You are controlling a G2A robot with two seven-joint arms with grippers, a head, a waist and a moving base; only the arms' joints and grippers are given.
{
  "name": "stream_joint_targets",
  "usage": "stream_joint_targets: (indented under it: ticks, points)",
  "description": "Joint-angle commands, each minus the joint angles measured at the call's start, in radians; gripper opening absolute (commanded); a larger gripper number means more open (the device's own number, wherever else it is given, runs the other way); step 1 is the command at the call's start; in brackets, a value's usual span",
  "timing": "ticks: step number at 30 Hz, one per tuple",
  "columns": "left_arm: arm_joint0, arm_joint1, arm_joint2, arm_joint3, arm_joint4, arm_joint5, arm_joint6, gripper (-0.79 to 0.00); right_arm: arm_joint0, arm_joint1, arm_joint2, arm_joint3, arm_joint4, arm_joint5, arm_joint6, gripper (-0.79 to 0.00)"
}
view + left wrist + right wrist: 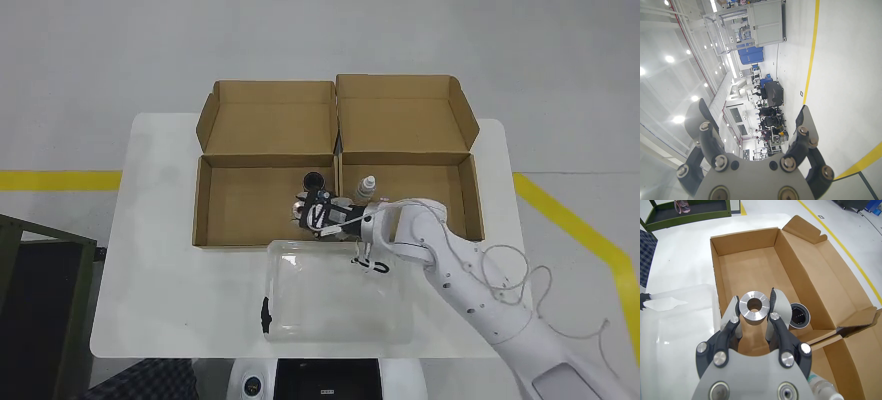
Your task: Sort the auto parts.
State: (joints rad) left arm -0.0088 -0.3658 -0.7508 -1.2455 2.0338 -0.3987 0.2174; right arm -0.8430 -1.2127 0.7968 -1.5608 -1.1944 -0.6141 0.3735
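Steel ring (754, 309) is clamped between the fingers of the right tool (754, 303), over the floor of the left cardboard box (753, 275) toward the far edge of the surface. Black-rimmed bearing (799, 316) lies in that box just beside it. Left tool (753, 106): fingers apart, holding nothing.

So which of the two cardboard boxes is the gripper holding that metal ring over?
The box with the black round part lying in it, right beneath the metal ring; the neighbouring box holds a small white bottle instead.
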Motion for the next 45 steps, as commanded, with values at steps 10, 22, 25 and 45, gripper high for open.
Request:
stream_joint_targets:
  ticks: [10,22,25,45]
  points:
    - [0.0,0.0,0.0,0.0,0.0,0.0,0.0,0.0,0.041,-0.025,-0.044,0.08,-0.007,-0.003,0.025,-0.785]
    - [0.0,0.0,0.0,0.0,0.0,0.0,0.0,0.0,0.084,-0.052,-0.081,0.151,-0.014,-0.002,0.064,-0.736]
    - [0.0,0.0,0.0,0.0,0.0,0.0,0.0,0.0,0.09,-0.057,-0.086,0.16,-0.017,0.0,0.073,-0.714]
    - [0.0,0.0,0.0,0.0,0.0,0.0,0.0,0.0,0.099,-0.073,-0.085,0.18,-0.044,-0.006,0.134,-0.465]
